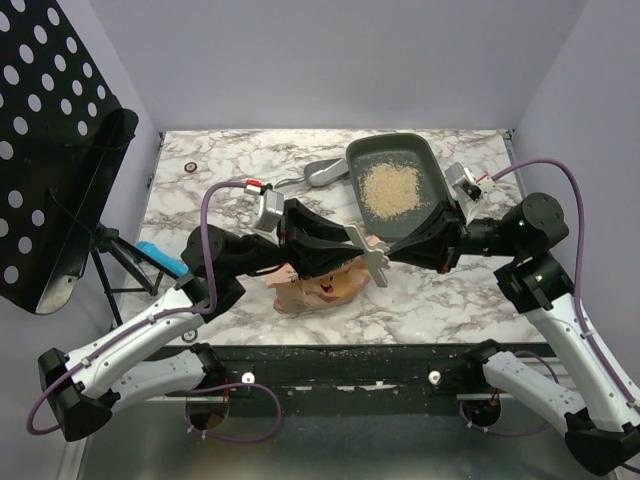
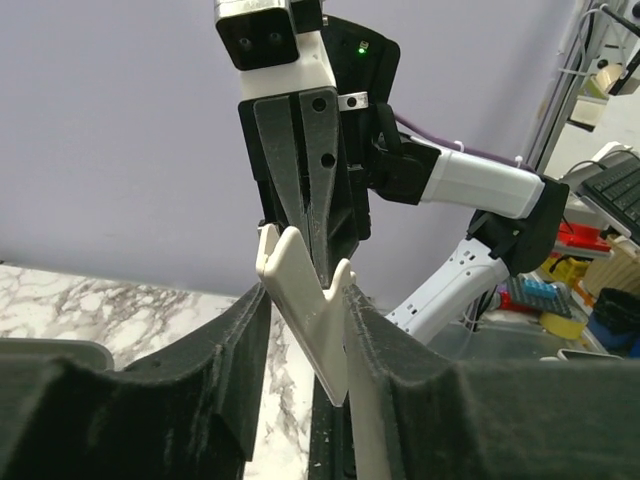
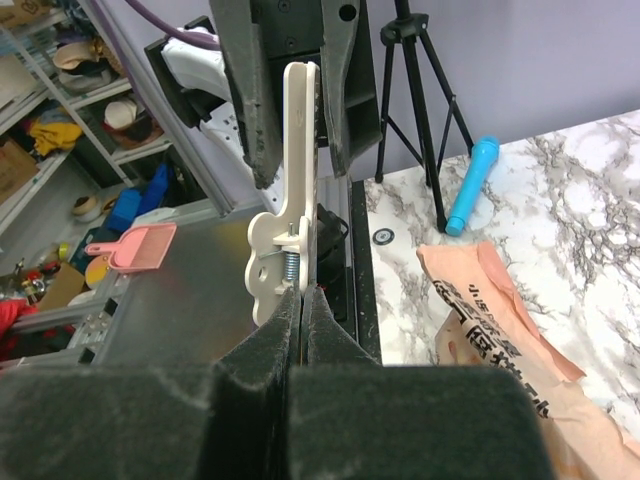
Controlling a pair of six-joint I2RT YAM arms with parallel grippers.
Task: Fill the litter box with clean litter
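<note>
Top external: left claw (image 1: 347, 247) closing on, right claw (image 1: 390, 257) tight on white plastic clip (image 1: 377, 270)

Both arms are built alike, the left arm (image 1: 130, 347) and the right arm (image 1: 590, 362): glossy white shells over the long links, chunky matt black housings at the joints. A thin purple cable (image 1: 204, 225) loops out of each. Near each wrist sits a small silver-grey camera box (image 1: 268, 208) with a red tab. A tiny green light (image 2: 360, 47) glows on the right arm's black wrist housing. The right end effector (image 2: 320, 272) has dark grey tapering fingers (image 2: 292, 150) with round screw holes. The left end effector (image 2: 305, 300) has the same fingers (image 2: 210, 370).
</note>
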